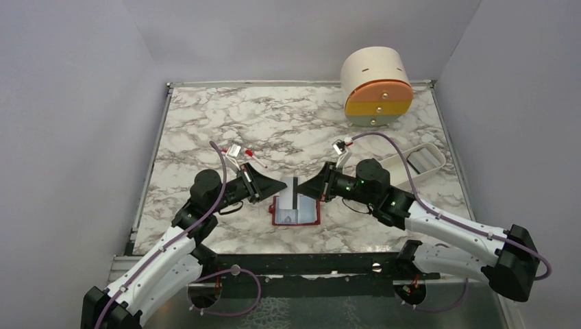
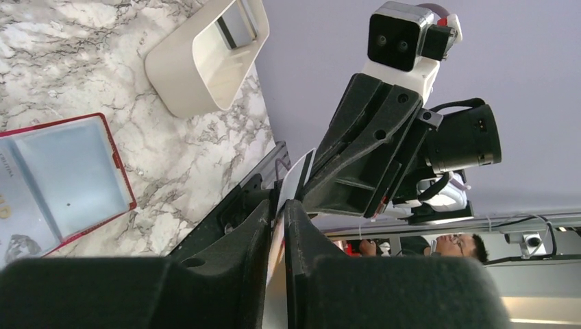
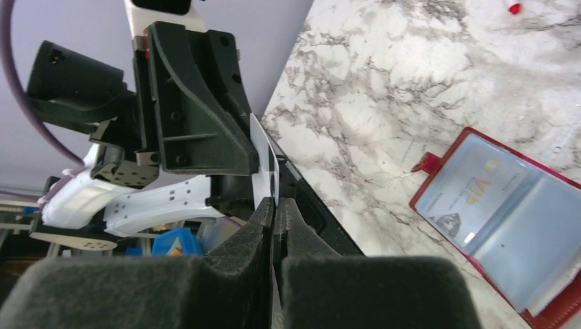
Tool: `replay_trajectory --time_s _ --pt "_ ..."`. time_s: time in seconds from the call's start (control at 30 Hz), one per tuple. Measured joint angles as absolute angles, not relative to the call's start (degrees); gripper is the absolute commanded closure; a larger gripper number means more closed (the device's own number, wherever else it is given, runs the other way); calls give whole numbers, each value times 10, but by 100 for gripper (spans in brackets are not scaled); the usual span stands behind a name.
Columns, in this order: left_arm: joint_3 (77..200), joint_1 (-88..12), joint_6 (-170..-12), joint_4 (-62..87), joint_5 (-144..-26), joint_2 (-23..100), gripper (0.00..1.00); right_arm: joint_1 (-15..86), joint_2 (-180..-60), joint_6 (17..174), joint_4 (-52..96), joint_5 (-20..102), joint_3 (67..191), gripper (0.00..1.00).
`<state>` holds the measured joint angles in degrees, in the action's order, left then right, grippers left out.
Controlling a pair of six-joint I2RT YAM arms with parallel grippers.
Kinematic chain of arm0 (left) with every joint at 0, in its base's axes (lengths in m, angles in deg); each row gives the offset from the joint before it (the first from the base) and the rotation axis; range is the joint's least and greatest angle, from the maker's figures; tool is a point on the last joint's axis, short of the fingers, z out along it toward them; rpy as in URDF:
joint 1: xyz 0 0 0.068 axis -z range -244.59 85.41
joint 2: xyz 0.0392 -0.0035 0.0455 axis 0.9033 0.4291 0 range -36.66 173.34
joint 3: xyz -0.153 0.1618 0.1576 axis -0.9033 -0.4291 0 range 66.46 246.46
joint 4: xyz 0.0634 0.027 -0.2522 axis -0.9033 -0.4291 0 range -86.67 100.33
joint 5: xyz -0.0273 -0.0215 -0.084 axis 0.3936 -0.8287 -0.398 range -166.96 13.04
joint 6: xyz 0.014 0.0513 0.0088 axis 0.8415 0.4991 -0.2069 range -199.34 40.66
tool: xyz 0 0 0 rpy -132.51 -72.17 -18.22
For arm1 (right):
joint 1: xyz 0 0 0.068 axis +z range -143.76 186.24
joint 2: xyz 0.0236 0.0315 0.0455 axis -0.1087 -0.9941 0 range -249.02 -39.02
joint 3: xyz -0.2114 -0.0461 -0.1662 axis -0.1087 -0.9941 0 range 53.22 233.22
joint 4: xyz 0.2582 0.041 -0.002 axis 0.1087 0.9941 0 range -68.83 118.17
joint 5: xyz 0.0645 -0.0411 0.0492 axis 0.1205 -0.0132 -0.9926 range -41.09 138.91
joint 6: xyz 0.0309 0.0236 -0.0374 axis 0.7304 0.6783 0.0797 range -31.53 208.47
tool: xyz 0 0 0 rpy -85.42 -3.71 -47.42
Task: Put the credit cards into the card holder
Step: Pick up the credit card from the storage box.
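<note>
The red card holder [image 1: 307,214] lies open on the marble table between the arms. It also shows in the left wrist view [image 2: 65,175] and the right wrist view [image 3: 527,236]. A pale card marked VIP [image 3: 473,195] sits in one of its clear pockets. One credit card [image 1: 294,188], white with a dark stripe, is held roughly flat well above the holder. My left gripper [image 1: 281,186] is shut on the card's left end [image 2: 291,184]. My right gripper [image 1: 305,190] is shut on its right end [image 3: 261,163]. The two grippers face each other tip to tip.
A white oblong tray [image 1: 415,162] lies at the right, with a dark flat thing inside; it also shows in the left wrist view [image 2: 205,58]. A round cream drawer unit [image 1: 377,86] stands at the back right. Grey walls enclose the table.
</note>
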<state>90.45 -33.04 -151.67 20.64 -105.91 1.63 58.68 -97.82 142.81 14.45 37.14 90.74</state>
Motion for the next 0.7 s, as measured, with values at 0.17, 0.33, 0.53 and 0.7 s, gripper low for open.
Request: replay_trajectory --time_s 0.17,0.33,0.53,0.7 --pt "904 -330 -1527 226 -1061 16 100 587 -981 1440 129 359 906 95" --pt "898 -329 -1530 237 -1064 16 100 588 -981 1444 136 360 904 71" --pt "895 -326 -1515 230 -1065 18 100 592 -974 1438 173 373 901 59" --pt "895 -326 -1480 197 -1056 24 100 592 -960 1420 233 410 901 56"
